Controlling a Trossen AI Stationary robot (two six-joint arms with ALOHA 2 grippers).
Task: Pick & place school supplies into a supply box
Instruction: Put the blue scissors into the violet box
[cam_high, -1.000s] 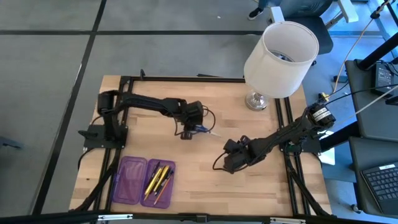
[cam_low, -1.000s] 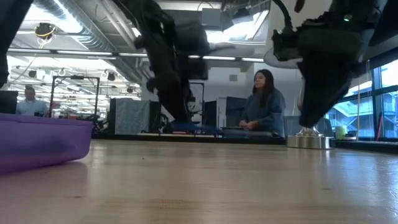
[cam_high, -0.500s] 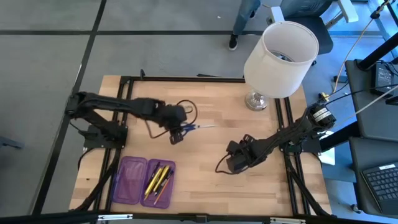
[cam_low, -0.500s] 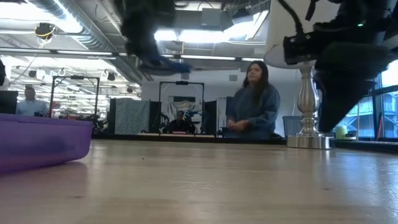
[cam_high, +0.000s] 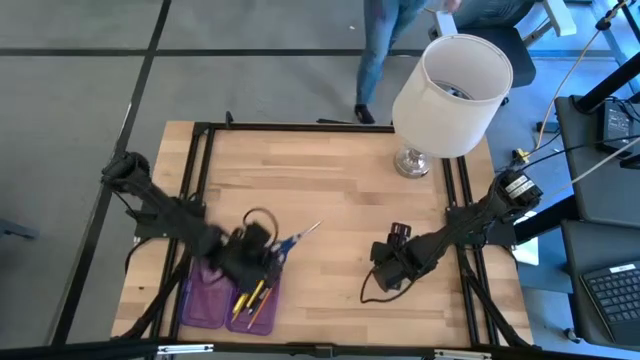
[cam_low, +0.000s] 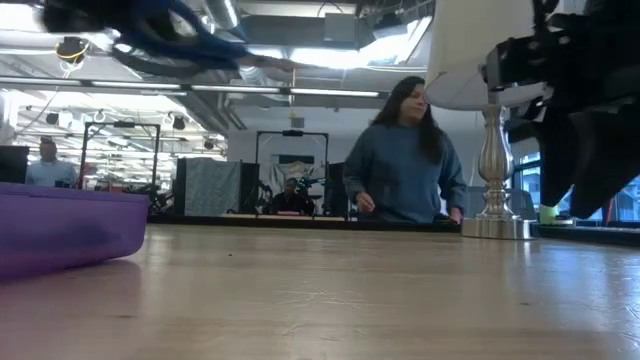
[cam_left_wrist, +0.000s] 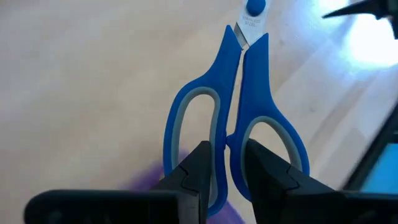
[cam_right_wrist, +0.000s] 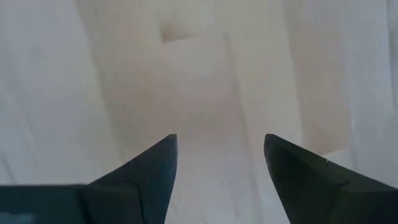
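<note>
Scissors (cam_left_wrist: 236, 118) | clamped in left gripper (cam_left_wrist: 225, 163) | now carried above purple case (cam_high: 205, 300)

Premises: an open-plan robotics lab or industrial workspace — not a home. Exposed ducting (cam_low: 120, 55) and strip lights (cam_low: 300, 92) run across the ceiling. A wooden table (cam_high: 340, 180) in a black frame stands on grey floor tiles (cam_high: 80, 90). At 3 o'clock of the table — a keyboard (cam_high: 612, 290) and cabling. Beyond its 12 o'clock edge a person (cam_low: 405, 160) stands; another person (cam_low: 45, 165) sits among racks and partitions.
</note>
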